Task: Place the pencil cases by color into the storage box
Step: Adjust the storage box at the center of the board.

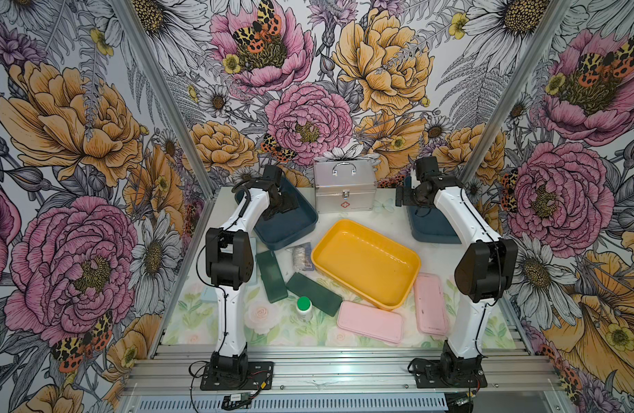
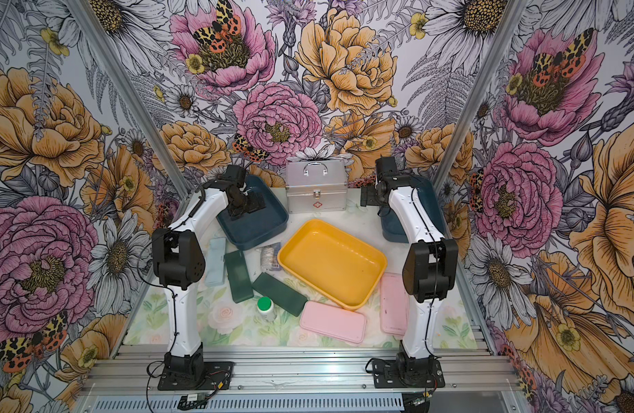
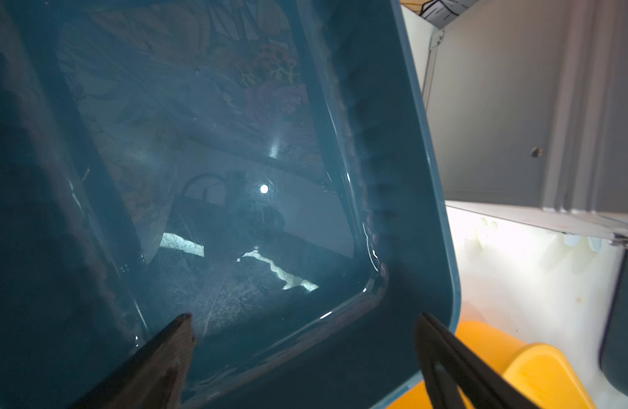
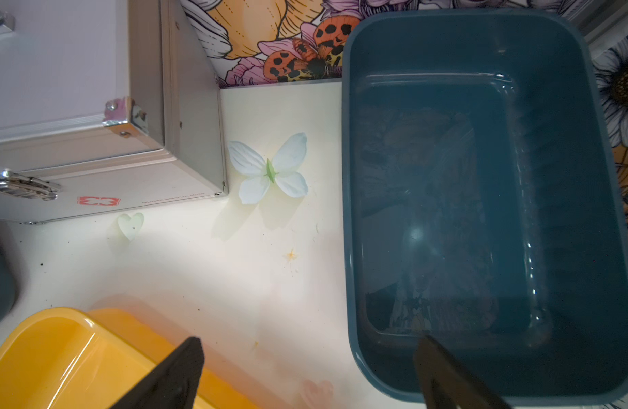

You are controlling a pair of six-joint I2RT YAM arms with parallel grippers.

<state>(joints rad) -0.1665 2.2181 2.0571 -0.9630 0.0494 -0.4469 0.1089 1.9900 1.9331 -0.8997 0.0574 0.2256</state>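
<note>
Two dark green pencil cases [image 1: 271, 275] [image 1: 313, 289] lie left of the yellow storage box [image 1: 408, 266]. Two pink pencil cases [image 1: 370, 321] [image 1: 431, 303] lie along its near and right sides. One pale blue pencil case [image 2: 215, 261] lies beside the left arm's elbow. My left gripper [image 3: 305, 316] [image 1: 281, 207] hangs open and empty over the left dark blue box [image 1: 301, 229]. My right gripper [image 4: 310, 339] [image 1: 403, 200] is open and empty above bare table, between the yellow box and the right dark blue box [image 4: 347, 212].
A silver metal case [image 1: 345, 189] stands at the back between the blue boxes. A green-capped bottle [image 1: 303, 304] stands near the green cases. A clear packet [image 1: 301, 255] lies by the yellow box's left corner. Floral walls close in on three sides.
</note>
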